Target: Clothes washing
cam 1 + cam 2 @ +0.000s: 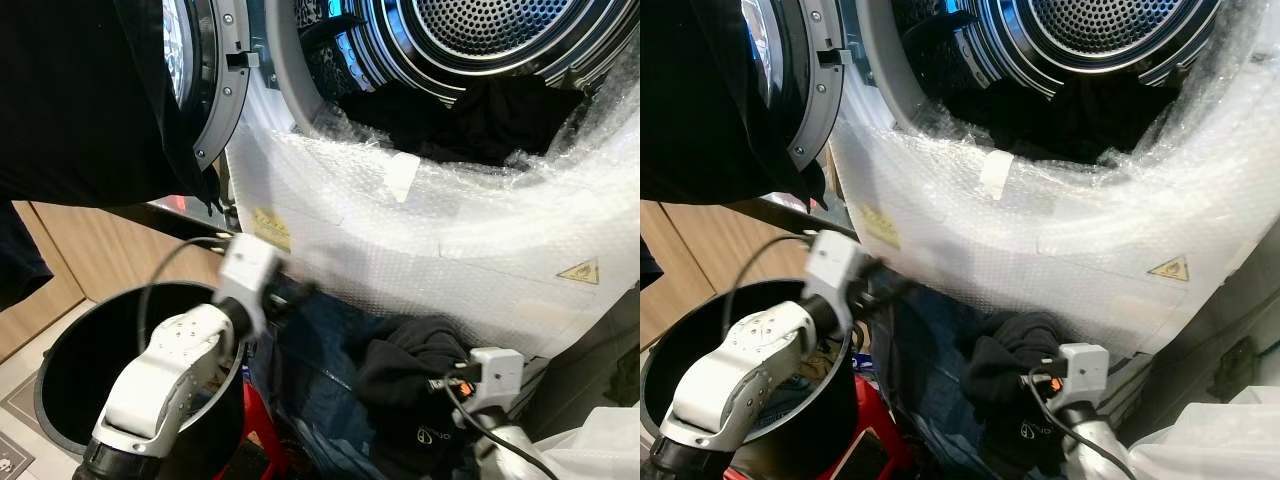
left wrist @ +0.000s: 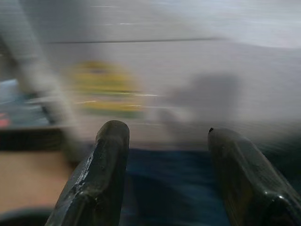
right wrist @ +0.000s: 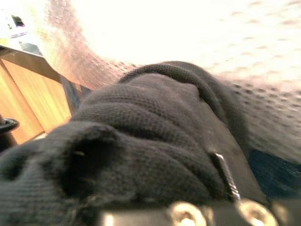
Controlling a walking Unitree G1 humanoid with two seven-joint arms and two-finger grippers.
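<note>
**Q:** What are you looking at, biggest thing first?

**A:** I'm facing the washing machine [image 1: 470, 230], its front wrapped in bubble wrap [image 1: 400, 215] and its door [image 1: 205, 70] swung open on my left. Dark clothes [image 1: 470, 120] are already lying in the drum [image 1: 480, 30]. Below the opening, blue jeans [image 1: 320, 370] and a black knit garment [image 1: 410, 375] are piled against the machine's front, with a black bucket [image 1: 70, 370] just beside them on my left.

**Q:** And your grippers?

**A:** My left gripper [image 2: 164, 155] is hanging with its fingers spread and nothing between them, pointing at the jeans. My right gripper [image 1: 440, 385] is buried in the black knit garment; the knit is pressing right up against the wrist camera, so I'm judging the fingers are clamped on it.

**Q:** What is worrying you?

**A:** I'm thinking the knit could drag across the bubble wrap on the way up and snag or tear it. The garment is also lying partly on the jeans, so lifting may be pulling denim along, which could then drop to the floor. My left wrist view is blurring, so aiming for the jeans is risky.
</note>
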